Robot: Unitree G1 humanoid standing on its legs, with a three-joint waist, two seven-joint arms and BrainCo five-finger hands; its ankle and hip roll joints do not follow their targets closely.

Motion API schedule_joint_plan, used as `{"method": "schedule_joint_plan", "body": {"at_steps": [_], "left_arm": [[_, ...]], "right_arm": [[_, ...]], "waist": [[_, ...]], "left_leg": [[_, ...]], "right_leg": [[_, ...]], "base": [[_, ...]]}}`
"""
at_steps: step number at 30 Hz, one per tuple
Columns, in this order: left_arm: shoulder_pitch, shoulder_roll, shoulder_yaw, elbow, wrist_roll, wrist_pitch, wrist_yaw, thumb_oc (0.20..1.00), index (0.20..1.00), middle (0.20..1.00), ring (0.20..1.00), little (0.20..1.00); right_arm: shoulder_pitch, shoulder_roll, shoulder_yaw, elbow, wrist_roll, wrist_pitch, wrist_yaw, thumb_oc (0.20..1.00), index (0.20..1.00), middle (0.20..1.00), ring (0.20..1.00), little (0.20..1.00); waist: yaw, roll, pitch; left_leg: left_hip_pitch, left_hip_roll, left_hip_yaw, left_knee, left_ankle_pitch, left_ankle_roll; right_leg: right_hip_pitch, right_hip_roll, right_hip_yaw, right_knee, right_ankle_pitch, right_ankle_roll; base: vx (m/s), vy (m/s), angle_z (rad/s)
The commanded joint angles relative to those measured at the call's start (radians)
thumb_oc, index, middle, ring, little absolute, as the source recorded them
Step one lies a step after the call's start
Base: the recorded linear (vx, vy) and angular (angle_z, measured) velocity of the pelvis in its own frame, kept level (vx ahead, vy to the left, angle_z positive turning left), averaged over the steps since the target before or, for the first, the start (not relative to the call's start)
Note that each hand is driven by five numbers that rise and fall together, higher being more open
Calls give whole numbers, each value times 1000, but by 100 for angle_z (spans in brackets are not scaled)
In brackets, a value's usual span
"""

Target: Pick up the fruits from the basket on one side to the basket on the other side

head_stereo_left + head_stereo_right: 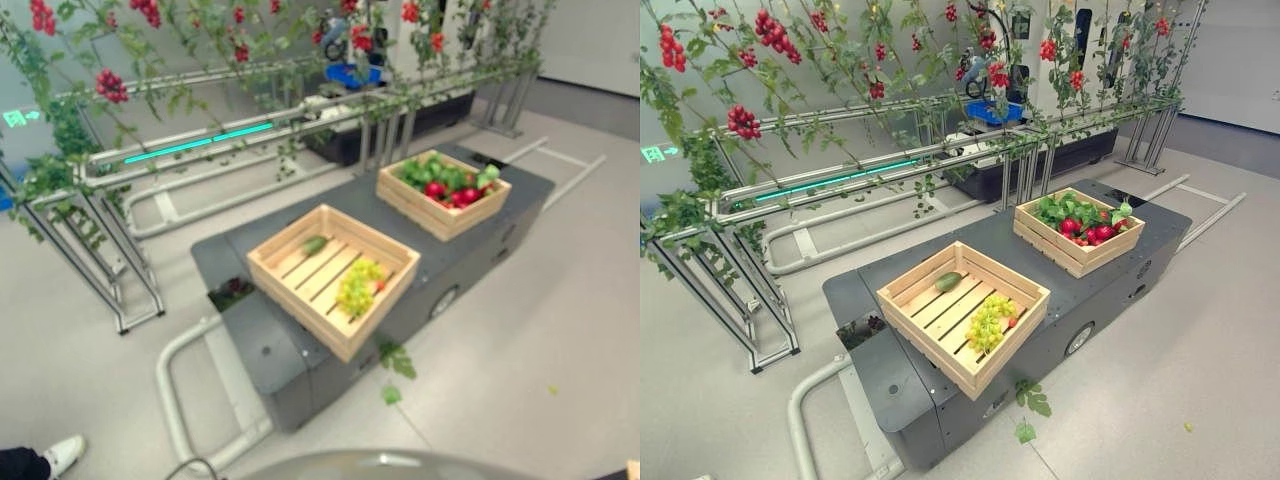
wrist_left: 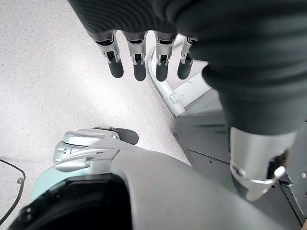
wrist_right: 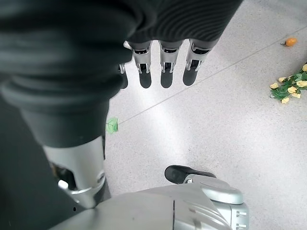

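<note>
Surface: two wooden crates [image 1: 962, 312] [image 1: 1078, 230] are set on a dark grey cart [image 1: 880, 375]
Room: pale floor [image 1: 720, 420], vine racks [image 1: 840, 150] far
Left hand [image 2: 139, 52]: released, nothing held
Right hand [image 3: 163, 62]: released, nothing held

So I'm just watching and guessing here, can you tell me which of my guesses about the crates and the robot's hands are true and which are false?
1. The near wooden crate holds a bunch of green grapes. True.
2. The far wooden crate is bare. False: it is heaped with red fruit and green leaves.
3. The left hand is holding a fruit. False: its fingers hang straight over the floor, holding nothing.
4. The right hand is open. True.
5. Both crates stand on the dark grey cart. True.
6. A banana lies in the near crate. False: besides the grapes there is a green cucumber-like fruit.
</note>
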Motion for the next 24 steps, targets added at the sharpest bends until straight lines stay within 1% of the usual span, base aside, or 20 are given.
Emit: {"method": "schedule_joint_plan", "body": {"at_steps": [1,5,10,15,18,19,20,21,24], "left_arm": [[-52,-61,37,76,-29,-5,-11,1000,1000,1000,1000,1000],[-50,-63,43,79,-42,-1,-16,1000,1000,1000,1000,1000],[-50,-62,44,64,-55,-10,-14,1000,1000,1000,1000,1000],[-52,-60,40,70,-37,-12,0,1000,1000,1000,1000,1000],[-57,-53,35,61,-29,-22,24,1000,1000,1000,1000,1000],[-57,-52,33,56,-27,-26,32,1000,1000,1000,1000,1000],[-61,-49,28,46,-22,-30,39,1000,1000,1000,1000,1000],[-61,-48,24,40,-20,-32,39,1000,1000,1000,1000,1000],[-66,-45,17,33,-21,-37,50,1000,1000,1000,1000,1000]], "right_arm": [[-29,0,2,8,4,-6,4,1000,1000,1000,1000,1000],[-28,2,2,12,6,-5,5,1000,1000,1000,1000,1000],[-28,1,2,12,8,-8,2,1000,1000,1000,1000,1000],[-27,3,1,10,11,-9,-2,1000,1000,1000,1000,1000],[-26,1,-2,5,17,-13,-16,1000,1000,1000,1000,1000],[-25,-1,-3,5,19,-14,-19,1000,1000,1000,1000,1000],[-27,-3,-4,4,21,-15,-24,1000,1000,1000,1000,1000],[-27,-5,-6,2,23,-15,-27,1000,1000,1000,1000,1000],[-30,-13,-10,1,24,-20,-36,1000,1000,1000,1000,1000]], "waist": [[-5,-25,-12],[-6,-25,-14],[-6,-25,-8],[-7,-25,-2],[-7,-25,9],[-7,-23,14],[-6,-24,19],[-5,-21,25],[-4,-19,41]], "left_leg": [[63,-45,-14,24,-164,10],[68,-41,-16,20,-165,8],[68,-38,-18,19,-161,6],[65,-36,-20,18,-157,2],[56,-33,-21,21,-151,-3],[62,-32,-23,20,-158,-4],[49,-34,-25,25,-147,-6],[55,-32,-26,24,-154,-7],[38,-33,-31,39,-150,-12]], "right_leg": [[17,-34,7,10,-105,104],[18,-33,4,10,-107,104],[18,-31,2,10,-108,103],[16,-30,0,10,-107,102],[9,-29,-4,10,-104,102],[14,-27,-4,10,-111,101],[4,-28,-5,10,-101,101],[9,-26,-7,10,-109,101],[0,-25,-12,10,-104,100]], "base": [[0,0,0],[0,0,0],[0,0,0],[0,0,0],[-30,-33,1],[-55,-37,1],[-28,-38,2],[-60,-46,4],[-59,-44,5]]}}
